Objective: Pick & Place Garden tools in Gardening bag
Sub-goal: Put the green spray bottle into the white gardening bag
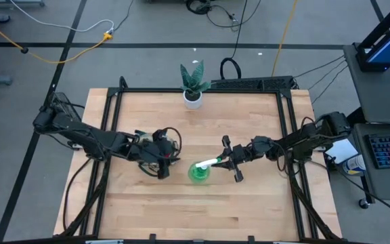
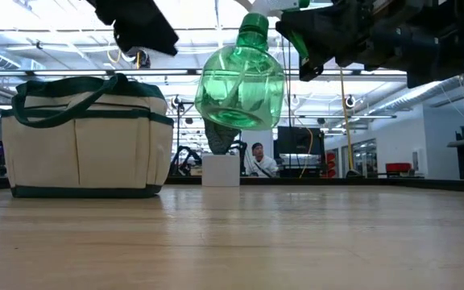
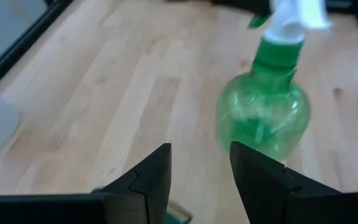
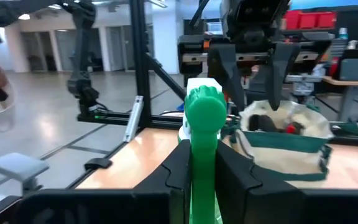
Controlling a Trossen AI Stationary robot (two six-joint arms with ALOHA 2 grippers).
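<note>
A round green spray bottle (image 1: 199, 172) with a white spray head (image 1: 208, 163) hangs over the table's middle, held by my right gripper (image 1: 221, 161), which reaches in from the right. In the low view the bottle (image 2: 240, 80) is well above the wood. The cream gardening bag (image 2: 87, 137) with dark green trim stands on its base left of it. In the high view the left arm mostly covers the bag (image 1: 172, 139). My left gripper (image 3: 199, 152) is open above the bag's near side, facing the bottle (image 3: 263, 115). Dark items lie inside the bag (image 4: 284, 140). My right gripper pinches the green part of the spray head (image 4: 202, 155) between its two fingers, coming about level from the table's right. The bottle's body hangs below the fingers, tilted and lifted clear of the table.
A green plant in a white pot (image 1: 193, 91) stands at the table's far edge. Black frame rails (image 1: 290, 135) run along the table's sides. Bare wood lies toward the near edge. A person (image 2: 258, 157) sits in the room beyond the table.
</note>
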